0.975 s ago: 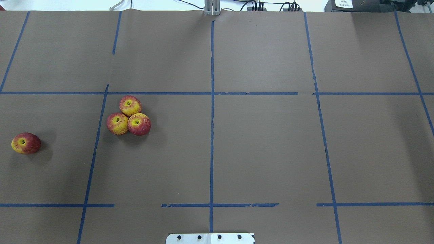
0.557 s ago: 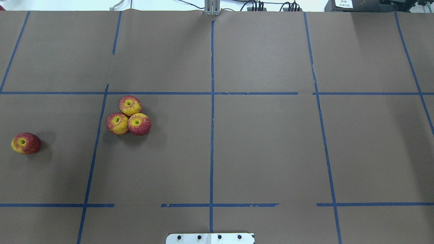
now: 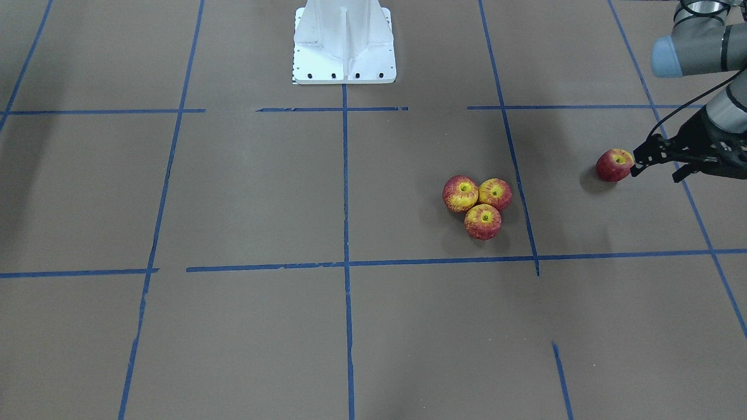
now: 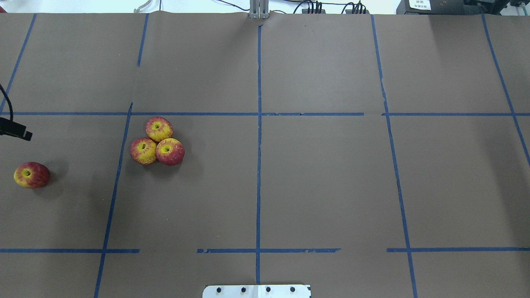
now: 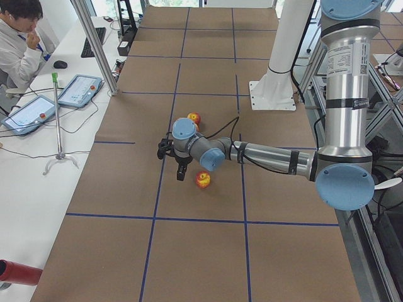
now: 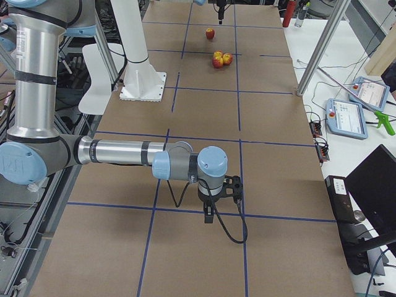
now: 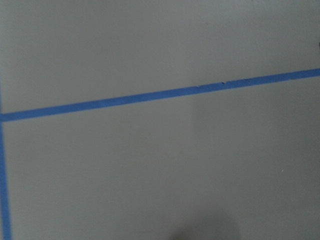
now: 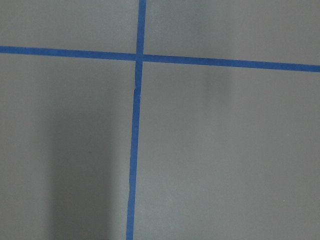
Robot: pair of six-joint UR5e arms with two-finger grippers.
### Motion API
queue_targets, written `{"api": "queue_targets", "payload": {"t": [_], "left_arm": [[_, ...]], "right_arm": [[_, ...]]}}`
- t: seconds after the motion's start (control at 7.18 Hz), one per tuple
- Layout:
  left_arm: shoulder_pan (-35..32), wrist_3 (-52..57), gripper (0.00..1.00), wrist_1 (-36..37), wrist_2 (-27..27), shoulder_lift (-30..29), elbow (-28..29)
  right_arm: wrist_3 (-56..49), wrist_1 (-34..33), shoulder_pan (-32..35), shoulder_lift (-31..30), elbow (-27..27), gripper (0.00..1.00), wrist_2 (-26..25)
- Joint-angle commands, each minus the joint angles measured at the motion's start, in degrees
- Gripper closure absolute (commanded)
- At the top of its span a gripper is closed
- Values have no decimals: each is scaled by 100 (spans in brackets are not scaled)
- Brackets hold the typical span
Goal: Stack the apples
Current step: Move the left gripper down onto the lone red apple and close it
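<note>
Three apples sit touching in a cluster (image 4: pixel 159 144), also in the front-facing view (image 3: pixel 481 204). A fourth, darker apple (image 4: pixel 31 175) lies alone near the table's left end; it also shows in the front-facing view (image 3: pixel 614 165). My left gripper (image 3: pixel 656 169) hovers open and empty just beside this lone apple, on its far-left side. Only one of its fingers (image 4: pixel 20 133) shows at the overhead view's left edge. My right gripper (image 6: pixel 221 201) hangs over bare paper far from the apples, and it is open. Both wrist views show only paper and tape.
Brown paper with a blue tape grid (image 4: pixel 258 114) covers the table. The white robot base (image 3: pixel 344 41) stands at the near middle edge. An operator (image 5: pixel 19 38) sits at a side desk with tablets (image 5: pixel 79 90) beyond the far edge.
A finger of my left gripper has come into the overhead view at the left edge, beyond the lone apple. The apples have not moved.
</note>
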Motion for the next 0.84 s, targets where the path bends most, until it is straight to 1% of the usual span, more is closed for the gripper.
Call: {"api": "queue_targets", "payload": {"t": [0.0,0.14,0.28,0.42,0.56,0.7], "left_arm": [[382,-319,0,-196,655,367,-72],[417,-380,0,-397,666,474,-81],[539,-485,0,-408,657,501,-98],[792,-965,0,-408,674,484,-98],[986,-1126,0,-382,840,484,-107],[1023,-1215,0,-355,894,493,-133]], "right_arm": [[0,0,0,0,0,0,0],[0,0,0,0,0,0,0],[-9,0,0,0,0,0,0],[0,0,0,0,0,0,0],[0,0,0,0,0,0,0],[0,0,0,0,0,0,0]]}}
